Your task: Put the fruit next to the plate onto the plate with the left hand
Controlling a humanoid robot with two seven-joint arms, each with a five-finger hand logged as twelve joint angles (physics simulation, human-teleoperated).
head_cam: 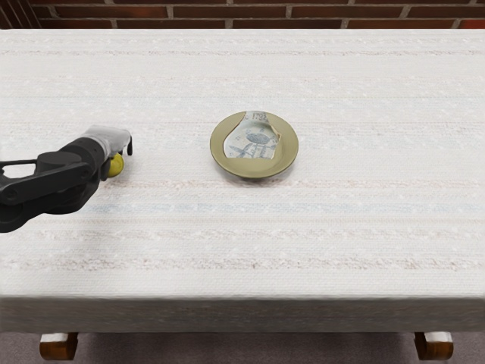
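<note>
1. Black jointed left arm (45,182): one in view. It enters over the table's left edge and reaches toward the centre.
2. Pale grey left hand (110,144): one, at the arm's end. It sits over and against the fruit. Whether it is clamped on the fruit or merely above it cannot be told.
3. Small round yellow fruit (116,166): one. It has a smooth skin and is mostly hidden under the hand, with only its lower right side showing. It lies near the table's left edge, about midway between the far and near edges, well apart from the plate.
4. Round olive-green plate (286,155): one. It is shallow, with a pale grey-blue patterned patch in its middle, and carries no fruit. It stands near the table's centre, slightly toward the far edge.
5. White cloth-covered table (364,220): one. Bare cloth lies between fruit and plate, and wide bare cloth runs toward the right and near edges.
6. Brown wooden table feet: two, under the near left corner (58,346) and the near right corner (433,346).
7. Red brick wall (242,11): beyond the far edge.
</note>
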